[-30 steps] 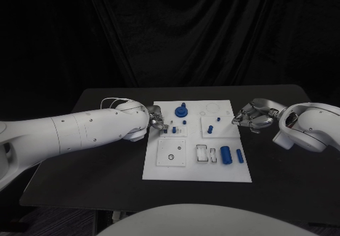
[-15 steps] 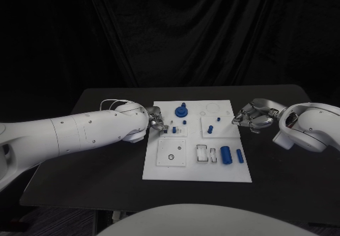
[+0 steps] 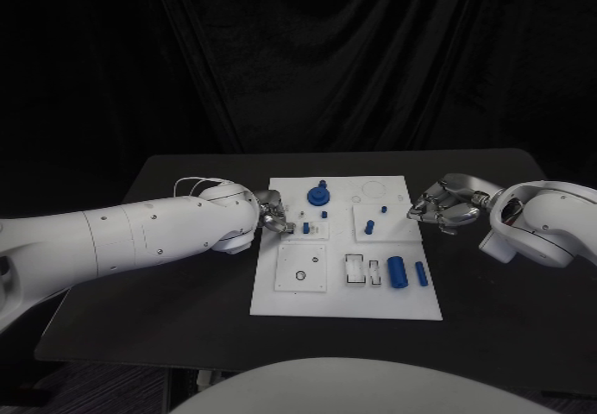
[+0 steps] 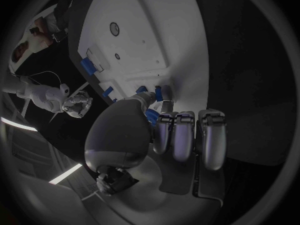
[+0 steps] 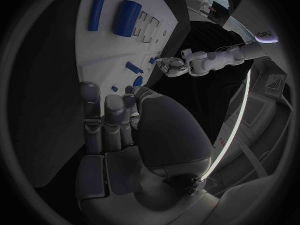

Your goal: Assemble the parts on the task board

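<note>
At the task board (image 3: 284, 297)'s left edge, the left hand (image 3: 275, 219) is pinching a small blue part (image 4: 150, 116) for seating, needing fine alignment; the right hand (image 3: 444, 205) is hovering curled, empty, beside the board.

Matt white plastic task board (image 3: 348, 297), glossy blue plastic parts (image 3: 397, 271).

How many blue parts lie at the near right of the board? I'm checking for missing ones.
2: a thick cylinder and, to its right, a thinner rod, side by side on the task board. Others may be hidden near the left hand.
</note>
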